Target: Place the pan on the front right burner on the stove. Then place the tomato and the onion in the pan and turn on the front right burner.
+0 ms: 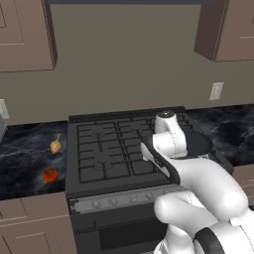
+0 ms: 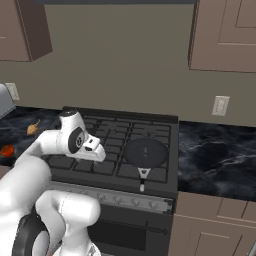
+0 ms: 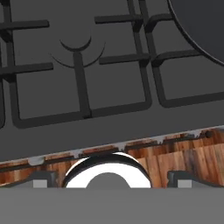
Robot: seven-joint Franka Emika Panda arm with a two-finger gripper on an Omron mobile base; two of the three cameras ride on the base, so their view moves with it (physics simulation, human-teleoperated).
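- One pan [image 2: 145, 152] is in the scene; it sits flat on the front right burner [image 2: 150, 167] of the stove [image 2: 100, 167], its handle pointing toward the stove's front edge.
- In the hand view, an arc of the pan [image 3: 202, 24] fills the upper right corner.
- One tomato [image 1: 50, 174] lies on the dark counter [image 1: 25, 158] left of the stove, near the counter's front.
- One onion [image 1: 56, 145] lies on the same counter, behind the tomato and apart from it, closer to the stove's left edge.
- In the right base view the tomato [image 2: 7, 150] and onion [image 2: 33, 128] show at the far left, past the arm.
- One gripper [image 3: 111, 178] is present, with two fingertips [image 3: 41, 179] seen at the bottom of the hand view; they stand wide apart and nothing lies between them.
- The hand hangs above the front middle of the stove, looking down on a bare grate section and the stove's front edge, with wooden floor [image 3: 183, 157] beyond.
- The pan lies to the right of the fingers, well clear of them and untouched.
- The tomato and onion lie well to the left of the fingers, on the far side from the pan.
- One knob strip [image 1: 119, 198] runs along the stove front; how many knobs it carries cannot be counted surely.
- Two wall outlets show, one [image 1: 216, 91] right of the stove, one [image 2: 12, 91] left.
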